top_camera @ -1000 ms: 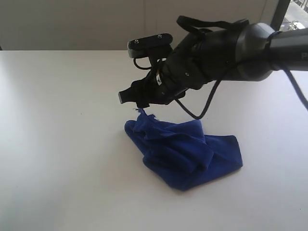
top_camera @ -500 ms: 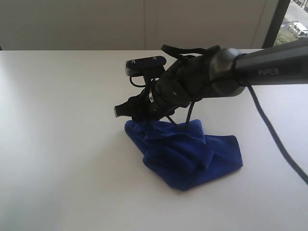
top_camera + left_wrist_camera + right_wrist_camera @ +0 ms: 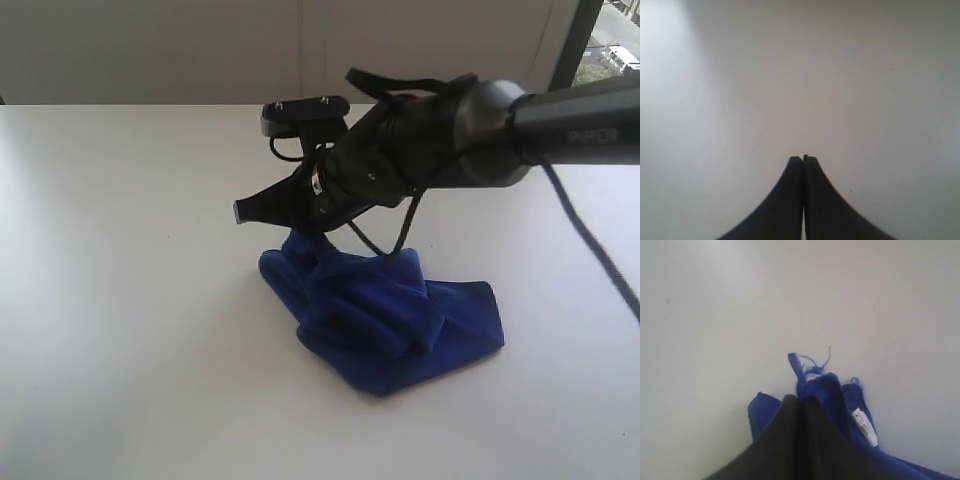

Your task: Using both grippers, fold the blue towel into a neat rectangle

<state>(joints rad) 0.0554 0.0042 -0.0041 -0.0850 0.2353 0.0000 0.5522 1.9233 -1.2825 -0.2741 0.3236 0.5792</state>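
Right gripper point(image 3: 800, 399) is clamped tight on a frayed corner of the towel point(image 3: 400, 320), right by the white label point(image 3: 865, 426). Smart pick, I'd say: you need a corner to spread this heap flat. The towel sits crumpled mid-table point(image 3: 120, 300), well off the far edge. Left gripper point(image 3: 803, 159) is closed on nothing over bare tabletop, likely waiting its turn.

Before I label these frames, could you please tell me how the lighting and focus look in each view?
Exterior view: soft daylight, window corner blown out, right hand a dark mass above the blue towel. Left wrist view: bright patch on the table fading to grey, left hand a black silhouette. Right wrist view: fingers blurred black, white label and frayed threads fairly sharp.
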